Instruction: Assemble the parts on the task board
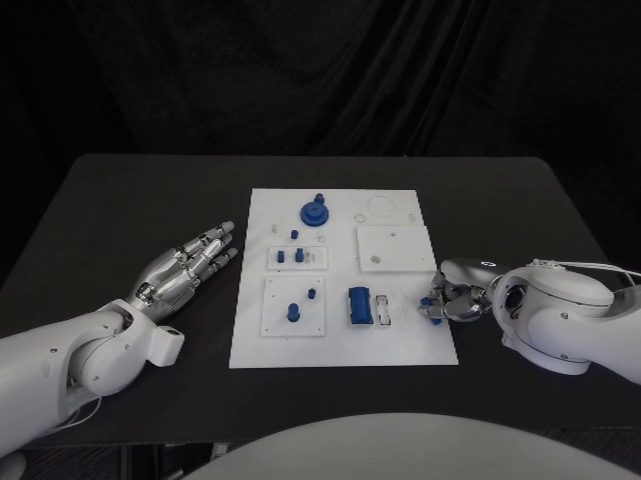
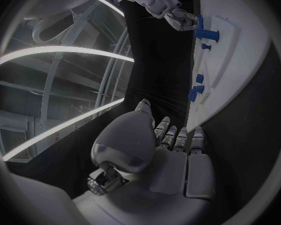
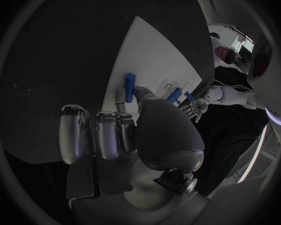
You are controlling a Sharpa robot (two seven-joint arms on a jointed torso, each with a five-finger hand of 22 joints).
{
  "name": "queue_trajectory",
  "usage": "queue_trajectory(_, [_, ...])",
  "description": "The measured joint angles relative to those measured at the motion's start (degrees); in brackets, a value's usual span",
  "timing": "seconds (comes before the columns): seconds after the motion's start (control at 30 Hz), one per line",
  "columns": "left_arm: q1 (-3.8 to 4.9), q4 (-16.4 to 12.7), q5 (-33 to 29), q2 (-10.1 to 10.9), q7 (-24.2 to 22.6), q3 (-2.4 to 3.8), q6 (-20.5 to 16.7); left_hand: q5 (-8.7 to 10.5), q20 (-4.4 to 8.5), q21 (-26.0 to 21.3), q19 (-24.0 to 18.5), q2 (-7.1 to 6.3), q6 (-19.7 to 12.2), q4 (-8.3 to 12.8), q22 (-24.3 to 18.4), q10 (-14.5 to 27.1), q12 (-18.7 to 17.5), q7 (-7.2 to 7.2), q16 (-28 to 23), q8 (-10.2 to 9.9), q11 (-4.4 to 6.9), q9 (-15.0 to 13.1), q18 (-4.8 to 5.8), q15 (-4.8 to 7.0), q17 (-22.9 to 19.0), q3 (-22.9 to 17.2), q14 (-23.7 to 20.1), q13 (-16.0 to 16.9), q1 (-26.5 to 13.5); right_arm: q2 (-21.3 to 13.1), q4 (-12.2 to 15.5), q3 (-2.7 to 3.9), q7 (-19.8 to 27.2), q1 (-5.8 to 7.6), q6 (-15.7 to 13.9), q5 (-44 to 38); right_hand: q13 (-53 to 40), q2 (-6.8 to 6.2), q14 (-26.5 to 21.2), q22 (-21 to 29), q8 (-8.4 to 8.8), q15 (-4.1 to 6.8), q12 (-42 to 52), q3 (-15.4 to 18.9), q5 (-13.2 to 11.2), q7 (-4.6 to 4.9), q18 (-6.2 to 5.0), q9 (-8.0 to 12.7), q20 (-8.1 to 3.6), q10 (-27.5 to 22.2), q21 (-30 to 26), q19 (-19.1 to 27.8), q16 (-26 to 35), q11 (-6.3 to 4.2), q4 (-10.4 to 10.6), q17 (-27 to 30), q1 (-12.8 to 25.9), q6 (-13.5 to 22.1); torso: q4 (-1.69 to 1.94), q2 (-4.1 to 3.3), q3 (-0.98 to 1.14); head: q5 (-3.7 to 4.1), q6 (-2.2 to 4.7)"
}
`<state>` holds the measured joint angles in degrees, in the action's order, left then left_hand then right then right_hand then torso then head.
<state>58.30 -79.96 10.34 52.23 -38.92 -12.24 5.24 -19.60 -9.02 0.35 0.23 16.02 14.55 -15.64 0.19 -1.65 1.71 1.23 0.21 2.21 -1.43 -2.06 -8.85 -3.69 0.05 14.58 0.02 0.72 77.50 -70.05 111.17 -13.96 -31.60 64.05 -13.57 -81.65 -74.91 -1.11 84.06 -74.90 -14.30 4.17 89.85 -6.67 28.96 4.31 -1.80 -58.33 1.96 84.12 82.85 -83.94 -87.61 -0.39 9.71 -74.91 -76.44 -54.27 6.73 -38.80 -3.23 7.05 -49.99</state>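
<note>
The white rectangular task board (image 1: pixel 343 345) lies in the centre of the frame, with small blue plastic parts (image 1: pixel 361 305) on it. The right hand (image 1: pixel 450 298), at its lower right edge, pinches a small blue piece (image 1: pixel 434 309), probably to bring it to a slot. The left hand (image 1: pixel 188 262) hovers above the table at centre left, fingers straight, holding nothing. A blue round knob (image 1: pixel 314 212) stands at the upper part, not in the way.
</note>
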Motion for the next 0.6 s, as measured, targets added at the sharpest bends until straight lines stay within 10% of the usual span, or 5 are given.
queue_trajectory(0.07, [-0.01,0.0,0.0,0.0,0.0,0.00,0.0,0.00,0.00,0.0,0.0,0.23,0.0,0.0,0.0,0.0,0.0,0.00,0.0,0.0,0.00,0.0,0.00,0.00,0.0,0.0,0.0,0.0,0.2,-0.3,0.2,-0.01,0.4,-0.01,-1.3,2.7,0.0,-1.05,0.0,0.0,0.13,-0.11,0.0,-2.1,0.0,0.06,0.00,3.3,0.00,0.0,0.0,0.0,0.0,0.00,-0.4,0.0,1.1,-0.1,0.00,0.01,0.01,-0.03,0.00])
queue_trajectory(0.2, [-0.02,0.1,0.0,-0.2,0.0,0.00,0.0,0.00,0.00,0.0,0.0,0.22,0.0,0.0,0.0,0.0,0.0,0.00,0.0,0.0,0.00,0.0,0.00,0.00,0.0,0.0,0.0,0.0,0.2,-0.7,0.9,-0.13,1.6,0.59,-3.5,9.5,0.0,-1.77,0.0,0.0,-0.25,-0.11,0.0,-7.5,1.2,-0.13,0.00,17.0,0.00,0.0,0.0,0.0,0.0,0.00,-3.4,0.0,3.7,-0.3,0.01,0.02,0.01,-0.10,0.00])
queue_trajectory(0.6, [-0.03,0.3,0.0,-0.6,0.0,-0.01,0.1,0.00,0.00,0.0,0.0,0.22,0.0,0.0,0.0,0.0,0.0,0.00,0.0,0.0,0.00,0.0,0.00,0.00,0.0,0.0,0.0,0.0,0.2,1.0,1.2,-0.22,5.0,3.78,-6.0,32.4,0.0,-1.55,0.0,0.0,-0.91,-0.11,0.0,-10.7,1.8,0.01,0.00,16.6,0.00,-0.1,-0.5,0.0,0.3,0.10,-4.4,0.0,6.6,0.0,0.08,0.03,-0.02,-0.10,0.00])
